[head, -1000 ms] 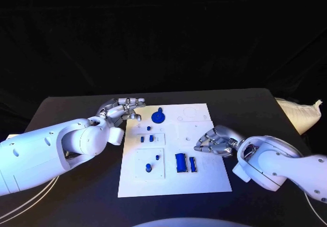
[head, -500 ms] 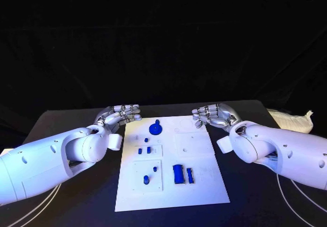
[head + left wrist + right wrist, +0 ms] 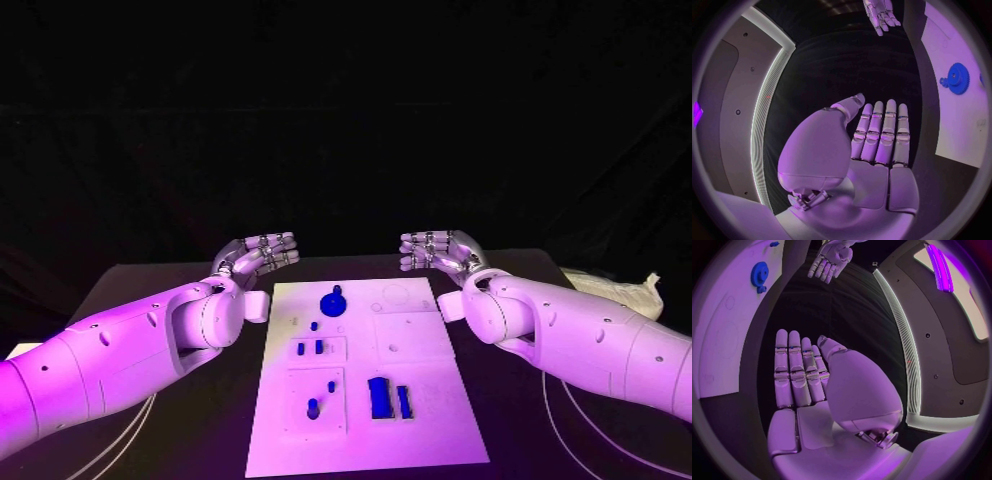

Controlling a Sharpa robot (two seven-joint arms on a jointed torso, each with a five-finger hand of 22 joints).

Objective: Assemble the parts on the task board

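— Beyond the far edge of the task board (image 3: 433,440), what do I have?

— Both of my hands, raised over the black table (image 3: 173,290). My left hand (image 3: 257,253) sits off the board's far left corner, my right hand (image 3: 437,249) off its far right corner, well apart, with open dark room between them. The fingers (image 3: 881,130) of each lie straight and side by side, palms flat, holding nothing.

— And the board itself?

— It lies lengthwise, its long axis running from me toward the far edge, bare table on both sides. A blue gear (image 3: 335,301) sits near the far end. Below it, an oblong panel (image 3: 320,348) holds two short blue pieces (image 3: 309,347) standing side by side. A second panel (image 3: 317,400) nearer me carries two small blue pegs (image 3: 313,406). Just right of it, two blue bars (image 3: 388,397) lie parallel, long axes along the board's length.

— Anything else?

— A pale bag (image 3: 623,292) at the table's right edge.
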